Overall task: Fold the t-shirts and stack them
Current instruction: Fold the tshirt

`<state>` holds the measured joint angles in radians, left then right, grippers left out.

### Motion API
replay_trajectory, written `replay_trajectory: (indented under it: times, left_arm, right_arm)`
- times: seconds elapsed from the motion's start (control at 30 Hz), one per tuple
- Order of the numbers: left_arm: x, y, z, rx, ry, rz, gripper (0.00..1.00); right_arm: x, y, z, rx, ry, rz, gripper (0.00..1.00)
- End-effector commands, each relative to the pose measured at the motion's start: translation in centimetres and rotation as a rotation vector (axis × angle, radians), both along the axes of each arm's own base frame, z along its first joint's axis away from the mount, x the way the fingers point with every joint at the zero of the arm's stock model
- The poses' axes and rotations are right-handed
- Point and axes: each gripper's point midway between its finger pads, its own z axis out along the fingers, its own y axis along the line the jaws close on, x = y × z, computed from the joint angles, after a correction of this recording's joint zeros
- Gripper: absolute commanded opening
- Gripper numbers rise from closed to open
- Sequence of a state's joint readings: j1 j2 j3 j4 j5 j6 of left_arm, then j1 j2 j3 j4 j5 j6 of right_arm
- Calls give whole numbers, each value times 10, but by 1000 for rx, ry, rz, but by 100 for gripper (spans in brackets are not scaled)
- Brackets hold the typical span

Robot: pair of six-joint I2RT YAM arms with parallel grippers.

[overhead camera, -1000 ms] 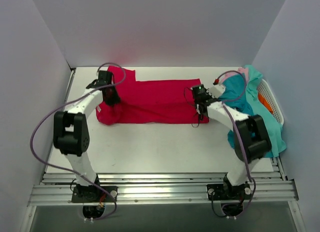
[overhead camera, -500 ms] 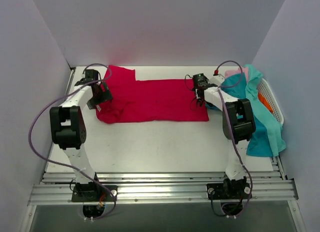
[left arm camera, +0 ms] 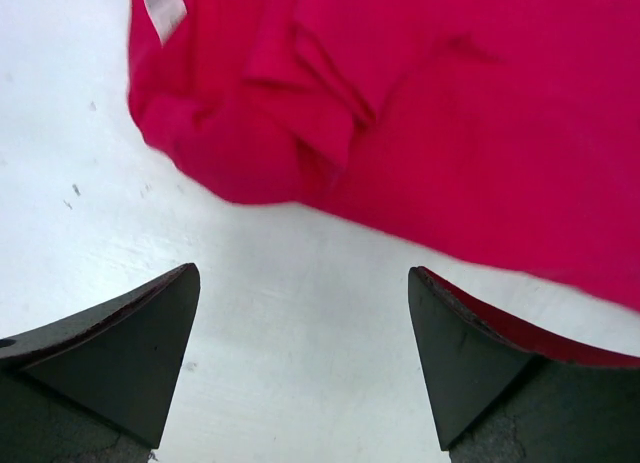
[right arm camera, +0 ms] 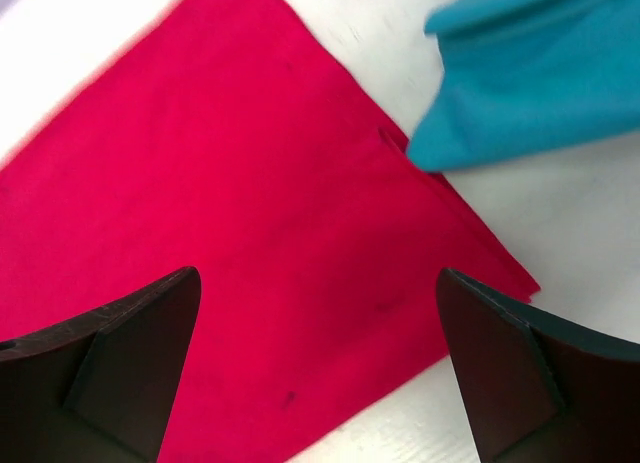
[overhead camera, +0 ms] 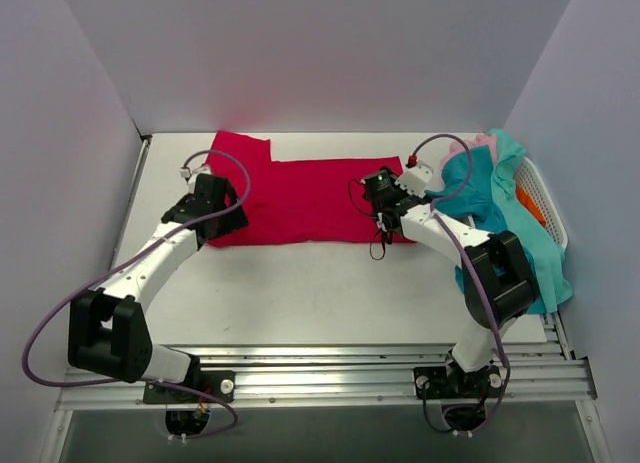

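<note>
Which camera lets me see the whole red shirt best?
The top camera: it shows nearly the whole red t-shirt spread out. The left wrist camera sees only its rumpled end; the right wrist camera only a flat corner beside a teal t-shirt.

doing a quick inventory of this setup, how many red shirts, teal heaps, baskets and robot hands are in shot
red shirt: 1
teal heap: 1 (the shirts in it cannot be told apart)
white basket: 1
robot hands: 2, the left hand and the right hand
total: 5
</note>
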<state>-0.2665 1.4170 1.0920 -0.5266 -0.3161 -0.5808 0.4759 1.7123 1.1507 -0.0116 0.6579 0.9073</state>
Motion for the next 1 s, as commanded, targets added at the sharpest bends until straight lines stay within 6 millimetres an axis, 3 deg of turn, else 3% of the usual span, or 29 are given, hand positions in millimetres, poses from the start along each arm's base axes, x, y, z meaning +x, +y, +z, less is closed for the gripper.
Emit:
replay_trajectory:
  times: [0.0, 0.1, 0.33, 0.97]
  left_arm:
    - [-6, -12, -2, -26, -41, 15, 94]
    - [-11, -18, -32, 13, 20, 33, 94]
    - [3, -28, -57, 79, 57, 44, 94]
    - [50, -10, -85, 220, 129, 129, 94]
  right_arm:
    - [-5, -2, -29, 0, 40, 0, 100]
    - [-6, 3, -46, 1, 67, 17, 100]
    - [-6, 3, -49, 5, 65, 22, 100]
    - [-8, -4, -62, -2, 70, 25, 100]
